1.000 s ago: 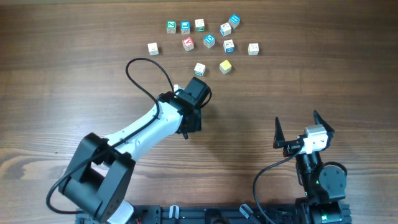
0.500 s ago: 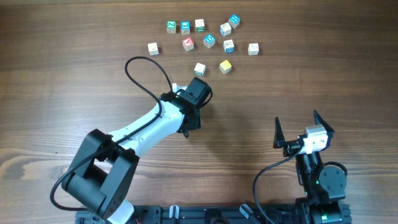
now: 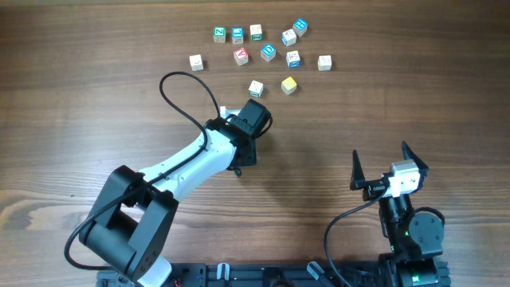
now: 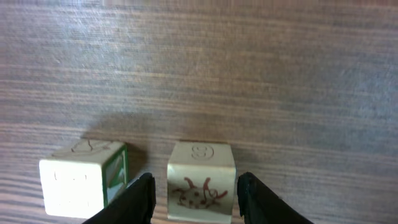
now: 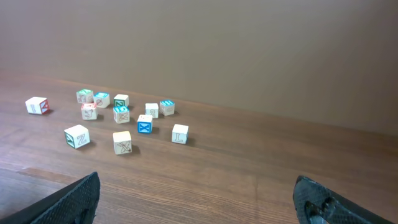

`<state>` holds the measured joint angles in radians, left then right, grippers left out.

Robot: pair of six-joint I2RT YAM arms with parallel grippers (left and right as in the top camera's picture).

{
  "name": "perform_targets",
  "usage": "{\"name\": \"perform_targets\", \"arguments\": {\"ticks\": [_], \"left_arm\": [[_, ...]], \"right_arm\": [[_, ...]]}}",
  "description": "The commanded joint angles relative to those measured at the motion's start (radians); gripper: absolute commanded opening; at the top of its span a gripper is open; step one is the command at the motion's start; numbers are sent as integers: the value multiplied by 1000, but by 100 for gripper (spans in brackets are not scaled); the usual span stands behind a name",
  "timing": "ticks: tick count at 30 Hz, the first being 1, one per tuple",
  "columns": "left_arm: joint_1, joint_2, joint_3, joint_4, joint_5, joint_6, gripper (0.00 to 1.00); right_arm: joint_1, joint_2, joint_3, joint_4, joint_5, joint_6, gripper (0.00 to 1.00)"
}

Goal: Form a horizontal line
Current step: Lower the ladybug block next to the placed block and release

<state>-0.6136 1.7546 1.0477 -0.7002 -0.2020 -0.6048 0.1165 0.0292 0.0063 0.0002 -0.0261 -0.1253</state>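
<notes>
No horizontal line of touching cubes shows; the small wooden letter cubes lie loose at the far middle of the table. Three of them [image 3: 237, 34] stand side by side at the group's far left. My left gripper [image 3: 255, 113] is open, just short of a green-edged cube [image 3: 255, 88] and a yellowish cube [image 3: 288, 84]. In the left wrist view the open fingers [image 4: 196, 182] frame a cream cube with a red drawing [image 4: 200, 186], and the green-edged cube [image 4: 84, 179] stands just left of it. My right gripper [image 3: 384, 163] is open and empty [image 5: 196, 186], far from the cubes.
Other loose cubes include a red-lettered one [image 3: 241, 56], blue ones [image 3: 268, 53] [image 3: 300, 26] and whitish ones [image 3: 196, 61] [image 3: 324, 62]. The right wrist view shows the whole group [image 5: 122, 142] far ahead. A black cable loops above the left arm [image 3: 187, 100].
The left arm's elbow has shifted slightly to the right. The left gripper has opened wider and moved slightly; the cubes and the right arm have stayed put.
</notes>
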Motion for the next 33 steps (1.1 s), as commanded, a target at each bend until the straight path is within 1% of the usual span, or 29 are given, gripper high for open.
{"name": "perform_targets", "arguments": {"ticks": [1,6,10,12,18,20,21,23,25,28,30,33], "left_arm": [[1,14,-8,40,-47,-2,44],[1,14,-8,74,-107,-2,44],[1,14,-8,132,-106,1,43],[1,14,-8,159,-105,29,43],[1,14,-8,193,-102,44,29],[1,14,-8,211,-80,54,23],[1,14,-8,230,-24,85,11],[1,14,-8,258,55,130,9],[1,14,-8,257,82,130,10],[1,14,-8,241,83,130,8],[1,14,-8,222,83,130,4],[1,14,-9,211,97,129,4]], "right_arm": [[-4,0,-1,2,-13,-6,100],[-4,0,-1,2,-13,-6,100],[-4,0,-1,2,-13,-6,100],[-4,0,-1,2,-13,-6,100],[-4,0,-1,2,-13,-5,100],[-4,0,-1,2,-13,-6,100],[-4,0,-1,2,-13,-6,100],[-4,0,-1,2,-13,-6,100],[-4,0,-1,2,-13,-6,100],[-4,0,-1,2,-13,-5,100],[-4,0,-1,2,-13,-5,100],[-4,0,-1,2,-13,-6,100]]}}
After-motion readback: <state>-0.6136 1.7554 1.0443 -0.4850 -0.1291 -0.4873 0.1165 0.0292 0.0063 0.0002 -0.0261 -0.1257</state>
